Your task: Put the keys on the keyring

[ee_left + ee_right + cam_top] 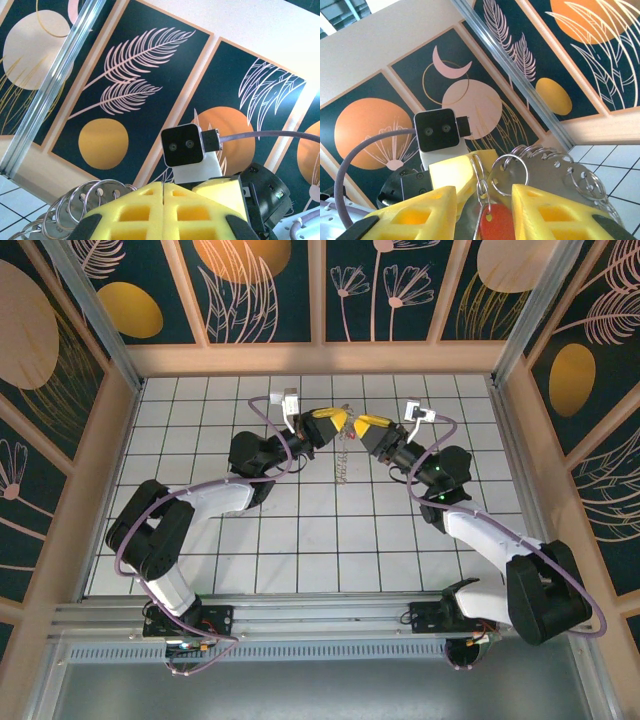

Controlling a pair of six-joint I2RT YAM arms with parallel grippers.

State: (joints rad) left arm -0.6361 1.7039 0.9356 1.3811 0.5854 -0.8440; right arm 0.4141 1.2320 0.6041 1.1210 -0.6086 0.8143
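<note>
The keyring (pixel 342 462) hangs as a silvery chain of rings between my two grippers above the tiled floor. My left gripper (pixel 338 421) is shut on it: in the left wrist view its yellow pads (pixel 140 205) pinch a thin metal edge, and several rings (pixel 82 202) stick out to the left. My right gripper (pixel 362 424) faces it nose to nose. In the right wrist view its yellow fingers (pixel 545 210) stand apart, with the red head of the key (pixel 495 227) between them. The key hangs from a small ring beside the keyring's flat plate (pixel 555 170).
White tiled floor (pixel 300 540) lies below the raised grippers. Wooden walls with dark painted panels (pixel 260 290) close the back and sides. A metal post (pixel 45 105) runs up the left corner. Each wrist camera (pixel 436 130) faces the other one (pixel 182 145).
</note>
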